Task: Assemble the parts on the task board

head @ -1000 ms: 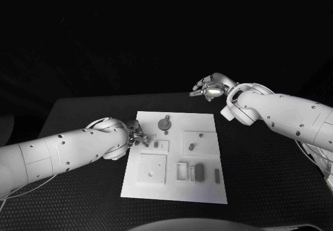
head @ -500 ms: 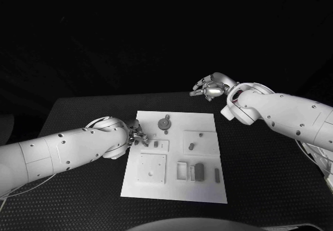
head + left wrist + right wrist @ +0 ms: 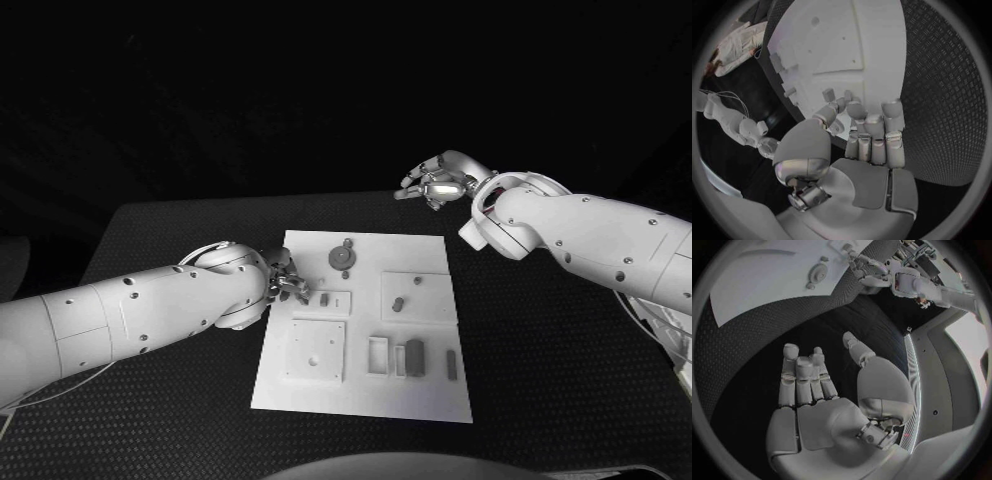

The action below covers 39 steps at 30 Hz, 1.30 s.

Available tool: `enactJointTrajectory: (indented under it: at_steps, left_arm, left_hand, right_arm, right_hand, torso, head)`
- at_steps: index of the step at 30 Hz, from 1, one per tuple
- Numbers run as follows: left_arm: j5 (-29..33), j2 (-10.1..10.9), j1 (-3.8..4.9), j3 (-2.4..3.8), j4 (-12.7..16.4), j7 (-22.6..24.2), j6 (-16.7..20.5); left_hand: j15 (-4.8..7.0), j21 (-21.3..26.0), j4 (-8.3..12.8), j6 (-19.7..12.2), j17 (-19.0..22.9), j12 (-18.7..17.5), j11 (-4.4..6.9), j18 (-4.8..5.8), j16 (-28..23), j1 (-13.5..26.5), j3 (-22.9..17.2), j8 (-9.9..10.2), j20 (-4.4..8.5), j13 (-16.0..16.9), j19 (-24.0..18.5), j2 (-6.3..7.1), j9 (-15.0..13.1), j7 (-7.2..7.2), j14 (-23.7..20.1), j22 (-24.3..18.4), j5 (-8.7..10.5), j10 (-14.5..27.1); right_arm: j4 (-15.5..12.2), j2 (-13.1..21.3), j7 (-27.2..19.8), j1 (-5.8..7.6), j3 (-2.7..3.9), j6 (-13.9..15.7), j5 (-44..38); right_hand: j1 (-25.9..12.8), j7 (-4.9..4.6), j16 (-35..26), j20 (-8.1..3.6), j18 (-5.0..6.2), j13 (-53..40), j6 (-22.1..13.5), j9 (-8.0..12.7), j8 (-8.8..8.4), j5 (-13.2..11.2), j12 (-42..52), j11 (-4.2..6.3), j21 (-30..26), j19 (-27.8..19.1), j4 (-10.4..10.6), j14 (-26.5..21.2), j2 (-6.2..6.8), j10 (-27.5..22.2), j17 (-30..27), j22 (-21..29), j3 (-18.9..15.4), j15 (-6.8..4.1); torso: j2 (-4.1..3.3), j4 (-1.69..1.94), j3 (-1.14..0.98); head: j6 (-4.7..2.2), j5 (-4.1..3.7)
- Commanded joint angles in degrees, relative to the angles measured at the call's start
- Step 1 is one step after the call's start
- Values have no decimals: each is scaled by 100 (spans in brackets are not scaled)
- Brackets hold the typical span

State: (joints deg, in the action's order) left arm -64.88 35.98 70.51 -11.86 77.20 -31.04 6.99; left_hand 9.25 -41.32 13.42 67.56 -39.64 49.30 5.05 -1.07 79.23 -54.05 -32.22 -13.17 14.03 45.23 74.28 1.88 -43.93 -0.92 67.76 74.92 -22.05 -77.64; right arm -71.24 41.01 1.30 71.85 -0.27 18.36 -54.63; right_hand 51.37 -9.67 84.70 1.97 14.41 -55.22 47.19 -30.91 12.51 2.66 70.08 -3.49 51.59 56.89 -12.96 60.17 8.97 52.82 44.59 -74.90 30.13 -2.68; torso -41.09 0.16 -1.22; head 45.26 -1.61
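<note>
**Left hand at the board's edge, right hand raised behind it**

Where the white task board (image 3: 368,325) lies lengthwise in the middle of the black table (image 3: 173,240), we see the left hand (image 3: 286,282) come in over its left edge, near the far half of the plate. Its fingers (image 3: 873,131) are curled down together toward the board, and a small grey part (image 3: 829,95) stands just ahead of the fingertips in the left wrist view. Whether the hand pinches that part or only touches the board beside it, we cannot tell; the fingers hide the contact.

The right hand (image 3: 440,183) hangs beyond the board's far right corner, well apart from it and above the table's back edge. In the right wrist view its fingers (image 3: 801,377) lie side by side, loosely stretched, with the thumb standing off from them, and we see nothing between them: it holds nothing and is spread moderately wide.

On the board we make out a round grey part (image 3: 342,256) near the far edge, a small dark part (image 3: 397,303) on a raised square toward the right, and a tall dark grey part (image 3: 414,357) standing beside a pale rectangular frame (image 3: 378,355) nearer the robot. A slim grey part (image 3: 450,365) lies just to the right of that. A larger white square block (image 3: 315,350) sits on the near left of the plate.
</note>
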Motion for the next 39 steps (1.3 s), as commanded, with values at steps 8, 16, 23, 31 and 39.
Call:
enactJointTrajectory:
  at_steps: [8,16,23,31,39]
  left_arm:
    - [-204,-111,-36,-21,34,1,-172]
    - [-384,-148,-36,-21,70,-15,-327]
    - [-593,-225,-36,-21,69,-6,-377]
    - [-614,-267,-38,-22,76,11,-442]
    - [-495,-254,-38,-22,62,59,-398]
  left_hand:
    - [325,-69,254,291,-55,71,188,-118,53,12,-245,-617,114,16,217,113,-1243,171,330,113,-548,-242]
    - [330,-91,266,314,-75,96,197,-118,65,3,-248,-619,111,28,231,126,-1259,181,345,116,-624,-255]
    - [331,-97,266,321,-80,104,200,-119,68,1,-249,-620,111,31,233,126,-1264,183,348,117,-643,-258]
    - [332,-100,264,322,-83,107,201,-118,68,4,-247,-619,109,33,234,128,-1267,184,349,116,-651,-258]
    - [330,-83,58,306,-92,103,187,-125,23,169,-203,-599,103,20,208,155,-1306,172,325,97,-531,-233]
  right_arm:
    - [-23,4,-26,-1,3,-57,-5]
    - [-28,9,-25,-1,3,-62,-5]
    - [-27,9,-26,-1,3,-69,-5]
    - [-20,6,-25,-1,3,-72,-5]
    - [-19,7,-26,-1,3,-77,-3]
  right_hand:
    - [-44,-28,38,3,59,8,0,8,-22,18,30,-5,-38,-6,32,-53,-16,-37,-11,-72,0,8]
    - [-45,-28,39,4,59,10,0,8,-22,18,31,-5,-39,-6,33,-53,-15,-37,-12,-72,-1,8]
    - [-46,-28,39,4,59,11,0,8,-22,18,31,-5,-39,-6,33,-54,-15,-38,-13,-72,-1,8]
    - [-47,-28,39,4,59,12,0,9,-21,18,32,-5,-39,-6,34,-54,-15,-38,-14,-72,-1,8]
    - [-48,-28,39,4,59,14,0,9,-21,18,32,-5,-40,-7,34,-55,-14,-39,-15,-72,-1,8]
  torso:
    - [4,1,-5]
    - [3,-1,-2]
    - [1,3,5]
    - [1,1,9]
    - [3,12,8]
  head:
    - [2,5]
    - [3,10]
    - [9,2]
    - [8,-12]
    - [10,-33]
